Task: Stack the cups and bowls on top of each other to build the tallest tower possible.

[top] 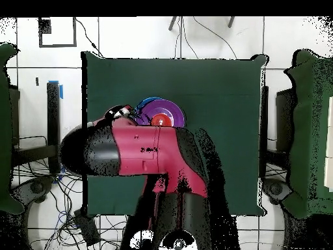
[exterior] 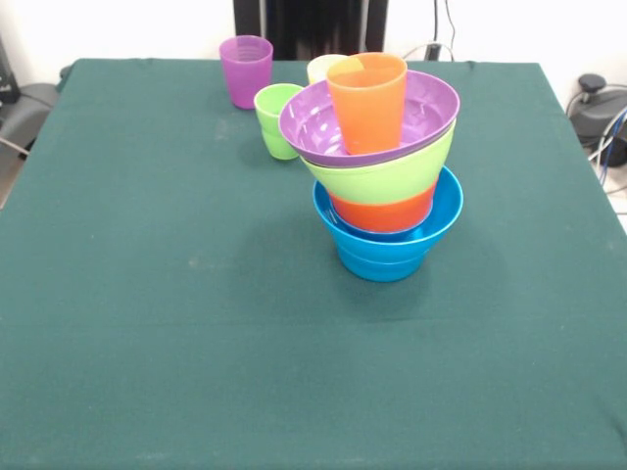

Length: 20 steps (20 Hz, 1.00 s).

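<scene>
Front view shows tower (exterior: 384, 166) whole; overhead arm (top: 140, 150) partly hides it, jaws' state unclear.

A robotics lab. A red and black robot arm (top: 140, 153) reaches over a counter (exterior: 147, 323) draped in green cloth. Loose cables (top: 62, 195) trail across a pale tiled floor (top: 26, 42) at the overhead view's lower left, and more wiring (exterior: 602, 132) hangs at the front view's right edge.
</scene>
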Available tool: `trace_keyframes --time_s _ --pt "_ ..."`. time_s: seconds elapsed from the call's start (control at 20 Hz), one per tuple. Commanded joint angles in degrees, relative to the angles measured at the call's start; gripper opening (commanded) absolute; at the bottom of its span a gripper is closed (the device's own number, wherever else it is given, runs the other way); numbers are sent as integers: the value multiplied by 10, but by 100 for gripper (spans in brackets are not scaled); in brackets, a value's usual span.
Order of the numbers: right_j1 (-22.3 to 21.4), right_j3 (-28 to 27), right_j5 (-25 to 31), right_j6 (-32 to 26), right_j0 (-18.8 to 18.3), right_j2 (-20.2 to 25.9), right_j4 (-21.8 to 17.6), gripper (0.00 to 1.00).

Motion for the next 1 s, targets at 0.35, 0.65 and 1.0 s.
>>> trace_keyframes --time_s 0.35,0.65,1.0 --pt "60 4 -15 48 48 -3 -32 100" --pt "81 1 -38 63 66 -17 -26 100" --pt "110 -2 -80 74 79 -31 -17 100"
